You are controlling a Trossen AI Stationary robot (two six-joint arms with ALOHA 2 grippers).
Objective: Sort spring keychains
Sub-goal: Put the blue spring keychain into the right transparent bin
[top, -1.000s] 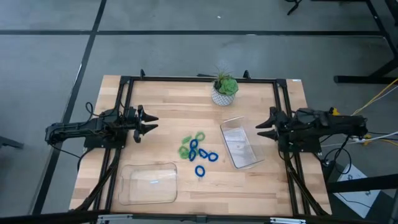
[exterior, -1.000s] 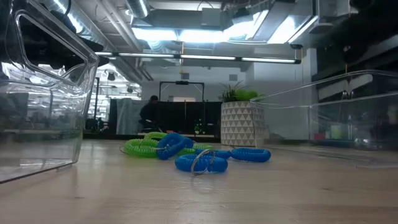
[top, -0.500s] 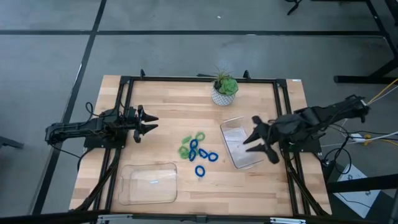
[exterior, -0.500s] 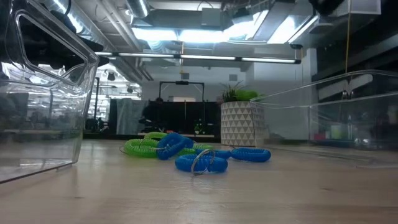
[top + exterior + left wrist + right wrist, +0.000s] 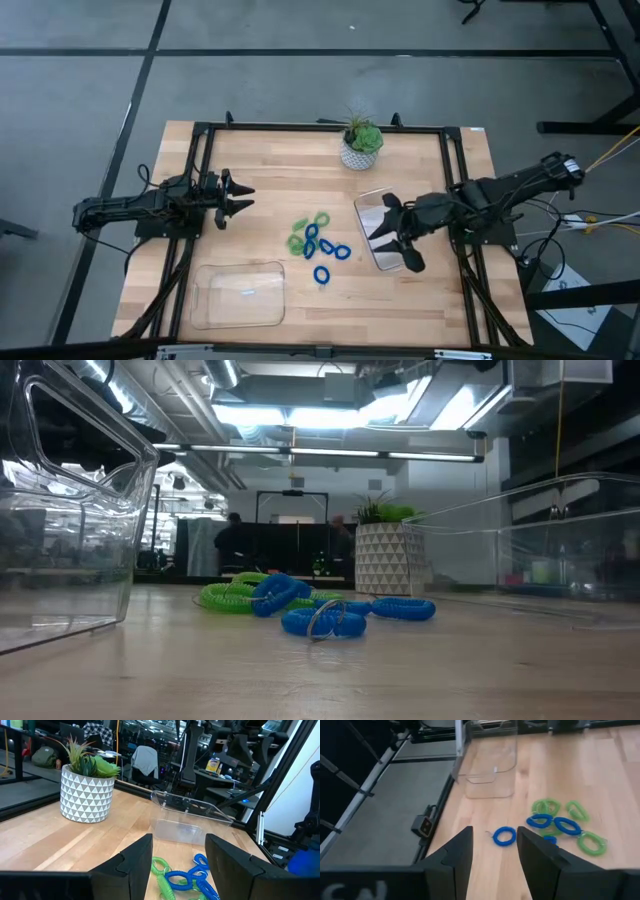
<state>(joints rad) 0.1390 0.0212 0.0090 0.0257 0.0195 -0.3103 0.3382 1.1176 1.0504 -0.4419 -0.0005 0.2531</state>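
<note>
Nearest the front edge of the table (image 5: 420,300): a clear tray (image 5: 238,295) at front-left, nothing seen in it. Just beyond, 1 blue keychain (image 5: 321,274) lies alone, apart from the rest. Behind it the spring keychains (image 5: 318,240) are bunched mid-table, blue and green coils touching and overlapping; green ones (image 5: 232,596) sit toward the far-left side of the heap.

Handling, judged: light, springy plastic coils, likely to squash and roll under a pinch, and to drag a neighbour along where tangled. Best taken across the coil wall of 1 loop; the lone blue one is the cleanest first pick, with bare wood all around it.

Right gripper (image 5: 396,236) is held above the second clear tray (image 5: 372,203), just right of the heap, fingers part open. Left gripper (image 5: 243,198) is parked near the left edge, well apart from the heap, fingers also part open.

Room: open wood left of the heap. The tray wall on the right leaves tight clearance for a low approach. Potted plant (image 5: 361,145) at the far edge is well clear.
</note>
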